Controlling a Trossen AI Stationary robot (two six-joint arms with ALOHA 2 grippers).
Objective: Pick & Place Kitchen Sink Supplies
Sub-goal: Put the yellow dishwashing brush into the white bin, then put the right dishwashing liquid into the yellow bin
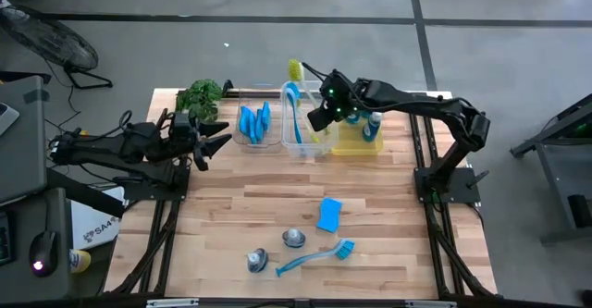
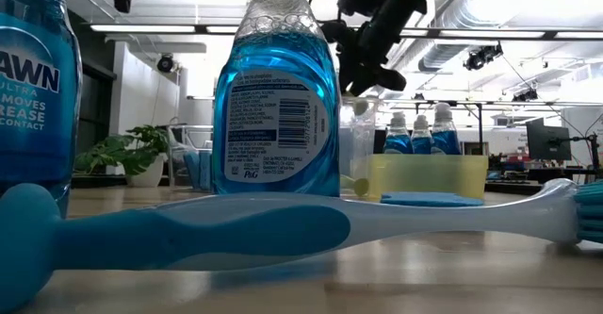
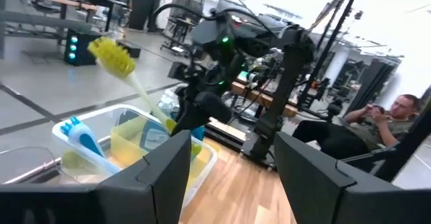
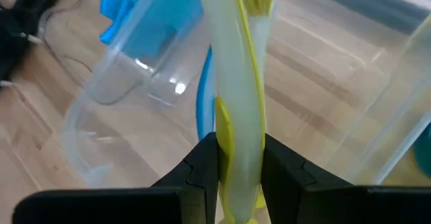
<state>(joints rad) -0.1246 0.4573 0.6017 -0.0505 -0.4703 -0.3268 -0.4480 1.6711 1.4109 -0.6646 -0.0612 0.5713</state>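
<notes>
My right gripper (image 1: 317, 123) is shut on a yellow-green dish brush (image 1: 295, 68) over the middle clear bin (image 1: 298, 146), which holds a blue brush (image 1: 292, 95). The left clear bin (image 1: 257, 140) holds blue sponges (image 1: 252, 123), and the yellow bin (image 1: 356, 144) holds bottles (image 1: 374, 123). Near the front edge lie a blue sponge (image 1: 329, 214), two bottles (image 1: 294, 239) and another blue brush (image 1: 314, 255). My left gripper (image 1: 217, 144) stands open at the table's left, beside the plant (image 1: 199, 95), touching nothing. My right gripper pinches the yellow-green brush's handle (image 4: 239, 133) between its two fingers (image 4: 202, 167), which lie across it. They come slanting down from above and the right. The brush is tilted, bristle head (image 3: 111, 54) up toward the far edge, lower end down in the clear bin.
The three bins stand side by side at the far middle of the wooden table (image 1: 231, 206). Bare wood lies between them and the things near the front edge. A person (image 3: 390, 120) sits in the room beyond the table.
</notes>
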